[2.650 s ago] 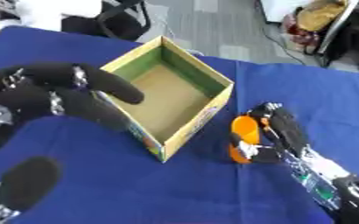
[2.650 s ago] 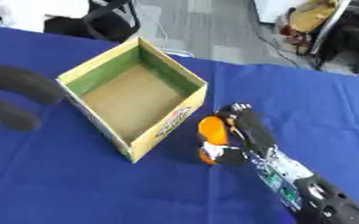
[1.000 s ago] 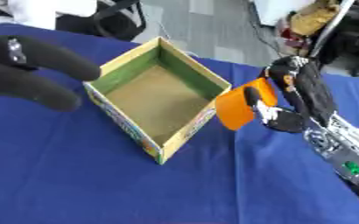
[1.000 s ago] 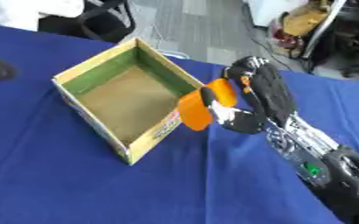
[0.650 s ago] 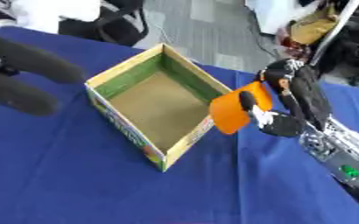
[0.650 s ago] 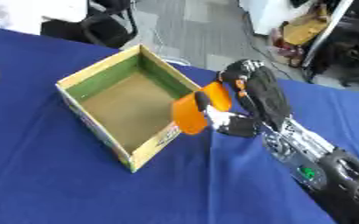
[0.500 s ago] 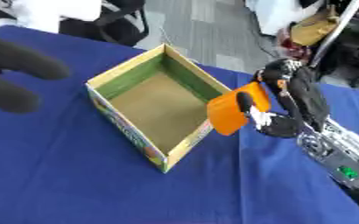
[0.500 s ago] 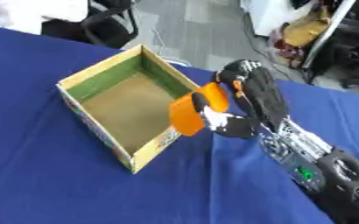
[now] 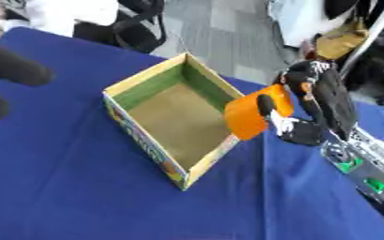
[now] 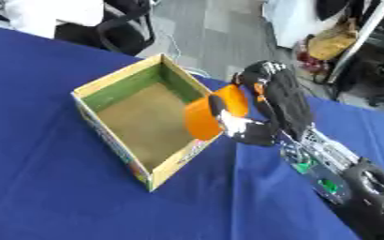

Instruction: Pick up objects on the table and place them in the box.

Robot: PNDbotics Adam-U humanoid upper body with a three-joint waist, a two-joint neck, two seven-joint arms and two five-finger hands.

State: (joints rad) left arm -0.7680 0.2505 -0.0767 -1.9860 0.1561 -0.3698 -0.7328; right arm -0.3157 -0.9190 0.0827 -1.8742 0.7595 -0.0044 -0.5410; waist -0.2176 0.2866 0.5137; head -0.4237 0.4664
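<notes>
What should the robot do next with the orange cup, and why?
Probably carry it a little further left, then let go. The right robot hand holds the orange cup tilted above the box's near right edge, not yet clearly over its open, empty-looking inside. Released there, it should drop in rather than hit the rim.

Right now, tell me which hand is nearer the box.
Right. The right hand holds an orange cup at the right rim of the box; the left hand hangs apart, off to its left.
</notes>
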